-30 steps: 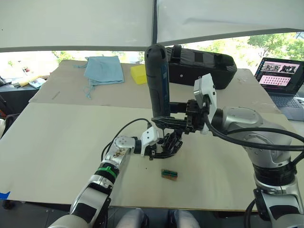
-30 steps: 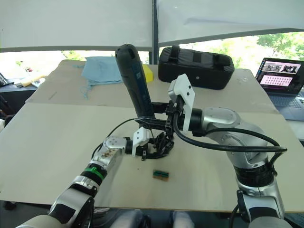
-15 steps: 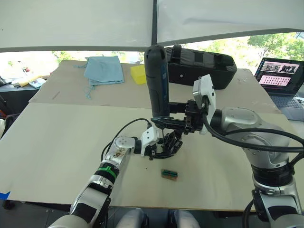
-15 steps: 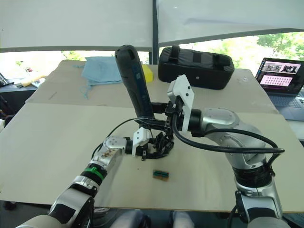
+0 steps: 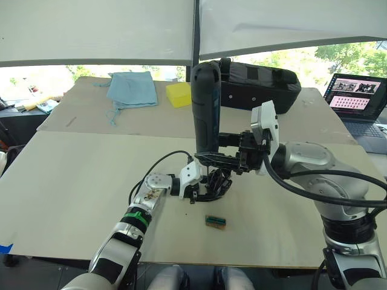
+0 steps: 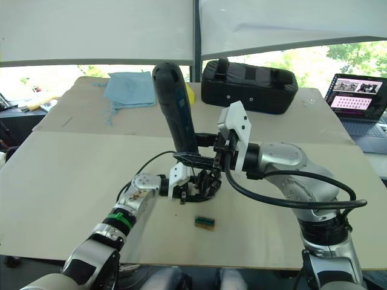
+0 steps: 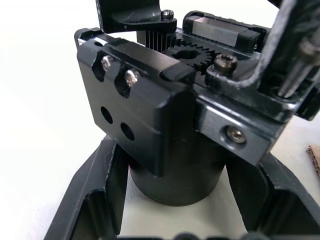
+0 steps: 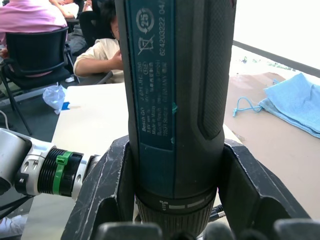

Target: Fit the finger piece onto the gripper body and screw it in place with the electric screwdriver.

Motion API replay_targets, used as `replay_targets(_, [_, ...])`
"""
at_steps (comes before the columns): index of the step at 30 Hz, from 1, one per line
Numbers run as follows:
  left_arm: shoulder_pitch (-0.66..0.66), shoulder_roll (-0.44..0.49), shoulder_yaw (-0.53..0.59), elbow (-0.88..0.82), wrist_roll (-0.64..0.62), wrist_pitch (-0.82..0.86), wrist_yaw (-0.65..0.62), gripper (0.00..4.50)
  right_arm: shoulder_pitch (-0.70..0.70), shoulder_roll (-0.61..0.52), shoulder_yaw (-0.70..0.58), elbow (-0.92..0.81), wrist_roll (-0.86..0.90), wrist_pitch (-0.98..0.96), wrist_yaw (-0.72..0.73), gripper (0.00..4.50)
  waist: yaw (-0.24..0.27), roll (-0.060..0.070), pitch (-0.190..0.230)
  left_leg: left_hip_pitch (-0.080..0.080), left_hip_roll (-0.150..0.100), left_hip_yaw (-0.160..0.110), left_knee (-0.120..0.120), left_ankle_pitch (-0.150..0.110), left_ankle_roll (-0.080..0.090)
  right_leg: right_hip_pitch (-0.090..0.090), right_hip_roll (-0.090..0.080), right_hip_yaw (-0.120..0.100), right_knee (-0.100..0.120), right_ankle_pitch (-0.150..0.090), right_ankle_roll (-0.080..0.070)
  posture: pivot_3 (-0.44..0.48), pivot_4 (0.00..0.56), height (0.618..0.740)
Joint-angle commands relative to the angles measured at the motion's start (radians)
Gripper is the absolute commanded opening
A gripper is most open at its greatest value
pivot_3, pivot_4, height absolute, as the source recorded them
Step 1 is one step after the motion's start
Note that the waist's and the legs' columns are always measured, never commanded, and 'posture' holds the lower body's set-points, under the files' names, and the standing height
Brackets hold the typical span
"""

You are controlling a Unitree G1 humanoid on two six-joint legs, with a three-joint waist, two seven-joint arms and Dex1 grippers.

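Two arms meet at mid-table in the left eye view: the right gripper [image 5: 222, 158] is clamped on the upright electric screwdriver [image 5: 205, 109], directly above the gripper body [image 5: 214, 184], which the left gripper [image 5: 208, 188] holds on the table [image 5: 72, 181]. A small green-brown block [image 5: 215, 222] lies nearby. The left wrist view shows the gripper body [image 7: 175, 115] between both fingers [image 7: 95, 200]. The right wrist view shows fingers [image 8: 107, 185] clasping the screwdriver [image 8: 175, 100]
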Motion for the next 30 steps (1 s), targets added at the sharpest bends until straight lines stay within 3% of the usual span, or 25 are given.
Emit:
replay_targets(1, [-0.022, -0.003, 0.014, -0.012, -0.013, -0.005, 0.003, 2.31, 0.001, -0.026, -0.009, 0.002, 0.005, 0.036, 0.007, 1.92, 0.0, 0.0, 0.0, 0.0, 0.0, 0.0, 0.0, 0.0, 0.0, 0.0, 0.0, 0.0, 0.0, 0.0, 0.0, 0.0, 0.15, 0.739])
replay_targets(13, [-0.033, -0.011, 0.015, -0.001, -0.01, -0.005, 0.005, 2.31, 0.022, -0.03, -0.002, -0.032, 0.034, 0.056, 0.002, 1.92, 0.002, 0.0, 0.0, 0.0, 0.0, 0.0, 0.0, 0.0, 0.0, 0.0, 0.0, 0.0, 0.0, 0.0, 0.0, 0.0, 0.15, 0.739])
replay_targets(30, [-0.054, -0.007, 0.021, 0.018, -0.009, -0.007, 0.003, 2.31, 0.058, -0.039, 0.064, 0.059, -0.078, -0.006, 0.03, 1.92, 0.001, 0.0, -0.001, 0.002, 0.0, 0.0, 0.0, 0.0, 0.0, 0.002, 0.0, 0.001, 0.0, 0.0, 0.0, 0.0, 0.15, 0.739])
